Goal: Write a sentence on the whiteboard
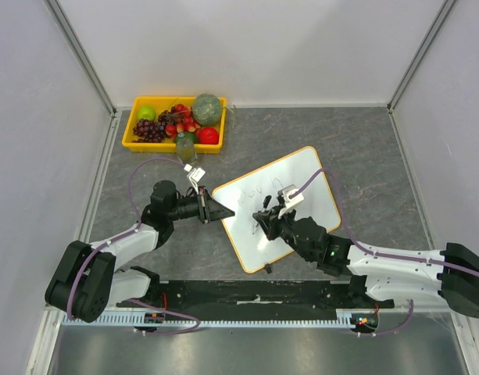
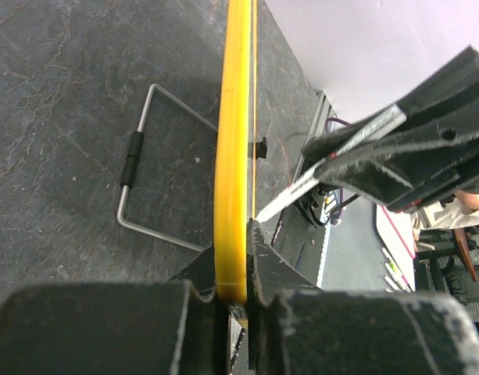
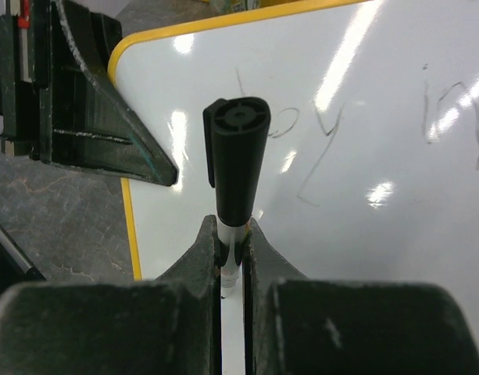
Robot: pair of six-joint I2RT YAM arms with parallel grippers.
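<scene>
- Already the whiteboard [image 1: 305, 183] carries some writing; it is held up off the surface between the two tools, its near-left edge in the left tool [image 2: 233, 291] and its face under the right tool [image 3: 232, 251].
- Left tool: clenched on the board's yellow frame, one finger on each side of the rim; I judge that it is steadying the board for writing.
- Right tool: clenched on the marker [image 3: 236, 152], grasping the white barrel, with the black end sticking out above the fingers; the tip is hidden in the right wrist view.
- From the left wrist view the marker's pale tip points down at the board face close to the left tool; whether it touches the board I cannot tell.
- Done so far: the sentence [image 3: 317, 156] is begun; thin dark strokes that read roughly "Joy in" run in one line just ahead of the right tool and off to its right.
- Left to do: below that line, nearer the right tool, the board looks bare, so I judge that the rest of the sentence is not yet written; the task seems less than half done.
- Elsewhere: a wire stand [image 2: 132, 168] lies on the surface beside the left tool, behind the board; a fruit tray [image 1: 130, 129] sits well beyond both tools and plays no part.
</scene>
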